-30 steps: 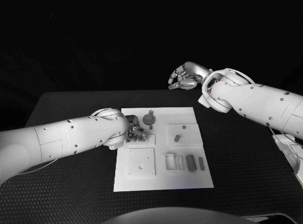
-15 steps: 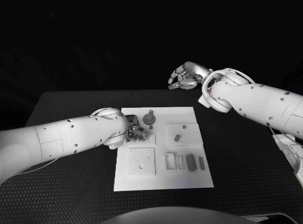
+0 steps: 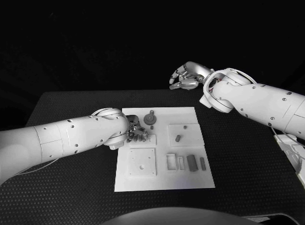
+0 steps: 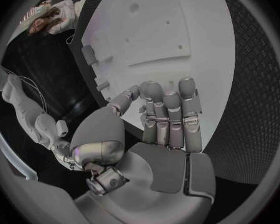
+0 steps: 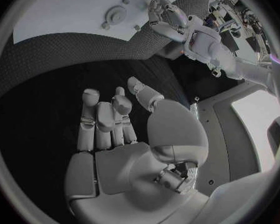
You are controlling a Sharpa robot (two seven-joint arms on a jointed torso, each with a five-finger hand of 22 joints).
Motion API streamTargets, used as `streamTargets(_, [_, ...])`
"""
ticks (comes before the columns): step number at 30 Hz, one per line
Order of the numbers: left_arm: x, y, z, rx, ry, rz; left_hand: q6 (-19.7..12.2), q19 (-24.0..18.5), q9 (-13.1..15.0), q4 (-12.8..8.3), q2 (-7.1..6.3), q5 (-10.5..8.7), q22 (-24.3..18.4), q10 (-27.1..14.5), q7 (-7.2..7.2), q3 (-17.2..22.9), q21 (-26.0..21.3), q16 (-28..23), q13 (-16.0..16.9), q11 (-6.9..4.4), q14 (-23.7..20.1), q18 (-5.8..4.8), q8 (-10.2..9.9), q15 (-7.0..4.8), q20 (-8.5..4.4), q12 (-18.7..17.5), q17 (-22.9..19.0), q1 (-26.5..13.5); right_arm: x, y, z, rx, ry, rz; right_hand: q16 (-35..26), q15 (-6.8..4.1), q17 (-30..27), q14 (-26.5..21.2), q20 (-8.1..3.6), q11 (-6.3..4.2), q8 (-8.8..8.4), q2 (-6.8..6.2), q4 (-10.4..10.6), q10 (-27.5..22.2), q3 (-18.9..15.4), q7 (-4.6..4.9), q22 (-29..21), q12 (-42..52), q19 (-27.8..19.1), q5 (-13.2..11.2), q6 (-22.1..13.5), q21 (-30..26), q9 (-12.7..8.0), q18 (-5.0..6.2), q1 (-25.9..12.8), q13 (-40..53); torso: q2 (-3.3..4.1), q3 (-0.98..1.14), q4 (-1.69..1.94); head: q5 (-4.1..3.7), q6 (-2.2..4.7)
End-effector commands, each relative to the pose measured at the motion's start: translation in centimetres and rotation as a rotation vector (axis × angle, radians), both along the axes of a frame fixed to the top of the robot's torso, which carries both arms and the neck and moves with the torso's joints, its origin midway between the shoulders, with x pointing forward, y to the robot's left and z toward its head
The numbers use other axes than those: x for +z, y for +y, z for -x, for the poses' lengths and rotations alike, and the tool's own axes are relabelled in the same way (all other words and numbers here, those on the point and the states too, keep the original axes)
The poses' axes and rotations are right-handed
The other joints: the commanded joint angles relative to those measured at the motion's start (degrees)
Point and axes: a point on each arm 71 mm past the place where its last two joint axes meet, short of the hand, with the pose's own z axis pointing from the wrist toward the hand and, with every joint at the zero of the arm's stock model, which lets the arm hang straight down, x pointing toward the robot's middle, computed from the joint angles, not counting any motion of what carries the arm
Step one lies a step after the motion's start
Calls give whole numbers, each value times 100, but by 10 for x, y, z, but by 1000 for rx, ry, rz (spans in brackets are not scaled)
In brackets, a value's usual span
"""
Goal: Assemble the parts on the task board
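One white board (image 3: 163,183) is lying in the middle of the black table (image 3: 71,197). Two arms are reaching in. The left hand (image 3: 138,134) is hovering over the board's left edge, fingers curled and close together, holding nothing. The right hand (image 3: 187,76) is hanging beyond the table's far edge, fingers curled, holding nothing. Grey parts are sitting on the board: one round piece (image 3: 149,119), several small pegs (image 3: 178,138), and what look like two bars (image 3: 192,163) side by side.

A lab: black table (image 3: 71,187), white task board (image 3: 163,180), dark surroundings.
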Motion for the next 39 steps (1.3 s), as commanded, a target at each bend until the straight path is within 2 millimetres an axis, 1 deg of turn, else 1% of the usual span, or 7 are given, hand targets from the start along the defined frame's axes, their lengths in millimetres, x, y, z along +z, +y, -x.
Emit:
streamTargets(1, [-3,1,2,-8,24,-17,-36,-29,-3,-204,397,42,122,23,-5,169,40,24,-8,-23,-13,112,26,20,-17,37,-7,346,-1,1,1,15,6,1,-15,-8,3,-33,-17,-9,-21,4,4,-35,9,59,76,-20,27,12,6,-27,8,66,-44,4,1,-1,2,-2,-4])
streamTargets(28, [-4,4,2,-3,36,-22,-35,-27,-12,-236,404,52,123,28,-8,175,46,30,-10,-26,-10,114,37,20,-19,42,-11,350,-1,1,1,17,11,3,-15,-8,1,-38,-16,-8,-24,6,3,-37,8,60,78,-20,26,12,5,-28,15,66,-47,6,2,1,-3,5,-22])
streamTargets(33, [-5,2,2,-5,36,-20,-36,-26,-15,-240,401,47,122,28,-7,173,47,31,-11,-25,-9,113,39,20,-18,42,-12,347,-2,1,1,17,11,2,-16,-8,-3,-42,-16,-8,-26,6,3,-38,8,60,78,-20,26,12,5,-29,17,66,-48,7,4,-1,2,2,-18])
streamTargets(35, [-5,2,2,-6,35,-18,-46,-26,-26,-234,382,-11,118,23,-3,162,47,26,-17,-24,-14,112,44,19,-16,38,-21,324,-2,1,1,17,11,2,-17,-8,-9,-47,-15,-8,-26,6,3,-38,8,60,78,-20,26,11,4,-29,17,66,-49,7,4,0,0,4,-14])
streamTargets(37, [-5,2,2,-6,35,-18,-62,-31,-49,-188,332,-182,108,13,2,146,36,16,-30,-20,-19,112,48,19,-16,27,-40,285,-2,1,1,17,10,2,-17,-7,-8,-46,-15,-8,-27,5,3,-39,7,60,78,-20,26,11,4,-29,18,66,-50,7,4,0,-2,5,-12])
streamTargets(38, [-5,2,2,-6,37,-19,-67,-32,-64,-129,274,-331,104,12,3,126,29,13,-37,-18,-20,112,53,20,-16,24,-50,246,-2,1,1,17,11,2,-18,-7,-13,-50,-15,-8,-27,5,3,-39,7,60,78,-20,25,11,4,-29,18,66,-50,7,3,0,-4,6,-14])
streamTargets(39, [-5,2,2,-7,37,-19,-78,-35,-80,-56,178,-492,100,5,7,99,20,9,-44,-14,-26,112,56,20,-16,19,-61,194,-2,1,1,17,11,2,-18,-7,-12,-50,-15,-8,-27,5,3,-39,7,61,78,-20,25,11,3,-29,18,66,-51,7,2,0,-5,7,-15])
